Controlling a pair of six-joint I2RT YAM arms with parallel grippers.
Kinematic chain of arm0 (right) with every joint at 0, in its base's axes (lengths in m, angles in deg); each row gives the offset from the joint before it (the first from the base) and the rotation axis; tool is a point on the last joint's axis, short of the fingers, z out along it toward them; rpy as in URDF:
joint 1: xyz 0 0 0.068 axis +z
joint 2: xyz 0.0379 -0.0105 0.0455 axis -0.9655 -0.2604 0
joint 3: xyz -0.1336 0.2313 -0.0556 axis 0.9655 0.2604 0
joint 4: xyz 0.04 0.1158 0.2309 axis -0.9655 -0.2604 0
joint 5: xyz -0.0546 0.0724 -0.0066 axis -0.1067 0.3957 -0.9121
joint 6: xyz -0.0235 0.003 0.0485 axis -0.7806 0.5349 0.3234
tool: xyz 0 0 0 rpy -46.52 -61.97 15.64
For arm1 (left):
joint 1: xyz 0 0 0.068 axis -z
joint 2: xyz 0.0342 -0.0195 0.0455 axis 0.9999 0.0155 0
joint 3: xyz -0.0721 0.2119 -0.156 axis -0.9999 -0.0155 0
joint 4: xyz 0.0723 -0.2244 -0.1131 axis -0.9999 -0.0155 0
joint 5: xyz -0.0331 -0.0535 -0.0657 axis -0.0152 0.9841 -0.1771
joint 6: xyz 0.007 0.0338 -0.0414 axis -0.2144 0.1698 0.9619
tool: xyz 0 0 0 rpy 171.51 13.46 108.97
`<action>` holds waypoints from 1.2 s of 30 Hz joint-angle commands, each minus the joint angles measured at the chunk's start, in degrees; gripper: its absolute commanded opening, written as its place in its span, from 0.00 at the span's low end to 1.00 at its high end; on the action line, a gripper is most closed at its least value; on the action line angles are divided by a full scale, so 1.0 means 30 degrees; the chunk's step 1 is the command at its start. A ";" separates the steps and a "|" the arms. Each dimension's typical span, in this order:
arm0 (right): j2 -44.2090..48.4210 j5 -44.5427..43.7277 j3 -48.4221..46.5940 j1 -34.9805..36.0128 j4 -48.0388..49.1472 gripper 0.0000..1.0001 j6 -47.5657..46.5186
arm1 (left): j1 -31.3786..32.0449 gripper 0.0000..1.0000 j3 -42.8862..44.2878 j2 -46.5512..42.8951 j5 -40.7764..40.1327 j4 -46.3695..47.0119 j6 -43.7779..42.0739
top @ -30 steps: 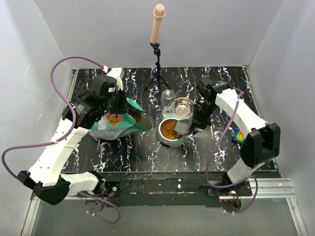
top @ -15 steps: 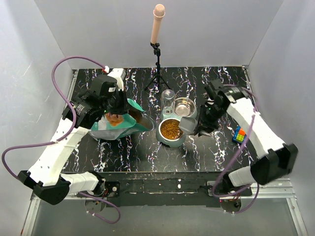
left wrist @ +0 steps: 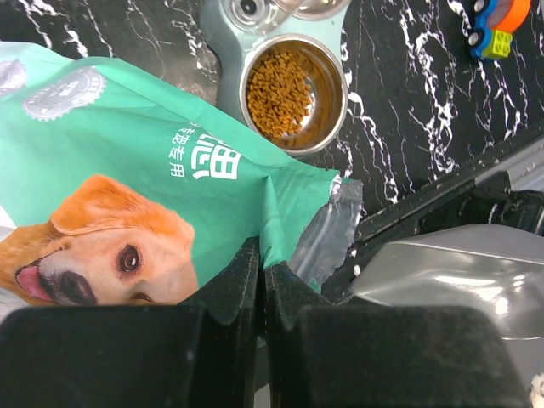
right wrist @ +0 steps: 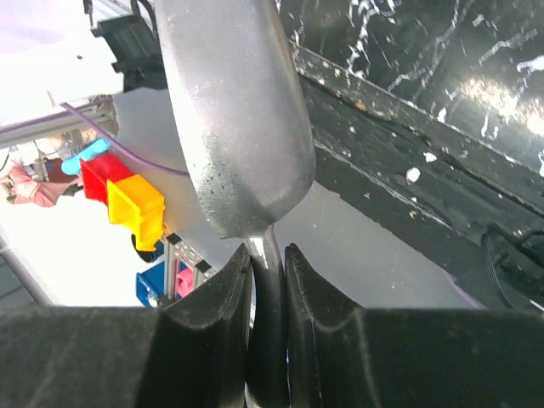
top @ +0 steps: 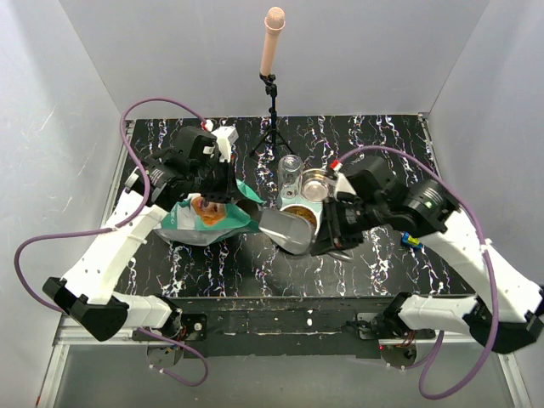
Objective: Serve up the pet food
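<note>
Quick update from my end. My right gripper [right wrist: 268,255] is pinched tight on the thin handle of the scoop [top: 285,229], with no gap either side of the stem. A second ago that scoop sits at the right side of the bowl [left wrist: 330,93]. Now my whole right arm is across the middle of the table [top: 382,136], and the scoop hangs on the bowl's left, just beside the torn mouth of the bag [left wrist: 127,144]. From above it overlaps the bowl's near-left rim. I can't tell whether it touches or only floats over it.

My left gripper [left wrist: 262,268] is clamped on the bag's top edge, fingers pressed together over the teal film. Compared with a second ago, that arm sits a bit further toward the bowl. The bag is in the same spot on the left half of the table, mouth facing the bowl.

The kibble [left wrist: 276,89] covers most of the bowl's floor, with bare steel showing on one side, and the bowl is around mid-table. I see no pellets on the scoop from either wrist, though the right wrist mostly shows its back.

So my read is that one load is already served and I'm heading back for another dip. The tricky bit is getting the scoop's lip into that crumpled opening without shoving the bag. The blocks [top: 411,240] by the right edge are well out of the way.
</note>
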 commanded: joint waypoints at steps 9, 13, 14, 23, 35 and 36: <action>-0.6954 -0.8525 -0.9341 0.4794 -0.3315 0.01 -0.0668 | 0.0159 0.00 0.1988 -0.0150 0.1988 -0.0232 -0.0510; -0.6549 -1.0666 -0.9491 0.5030 -0.4197 0.01 -0.1605 | 0.0159 0.00 0.2221 -0.0268 0.1548 -0.0174 -0.0276; -0.6227 -1.0901 -0.9315 0.5059 -0.4110 0.01 -0.1868 | 0.0159 0.00 0.2222 -0.0326 0.1460 -0.0174 -0.0246; -0.5667 -0.9995 -0.7996 0.5613 -0.3087 0.01 -0.3686 | 0.0159 0.00 0.2163 -0.0415 0.1196 0.0412 0.0310; -0.5985 -1.0815 -0.5766 0.6817 -0.0829 0.01 -0.4272 | 0.0130 0.00 0.1577 -0.0561 0.0814 0.1436 0.2390; -0.6511 -1.0990 -0.6175 0.6817 -0.0770 0.01 -0.4476 | 0.0130 0.00 0.1577 -0.0619 0.1018 0.1525 0.2449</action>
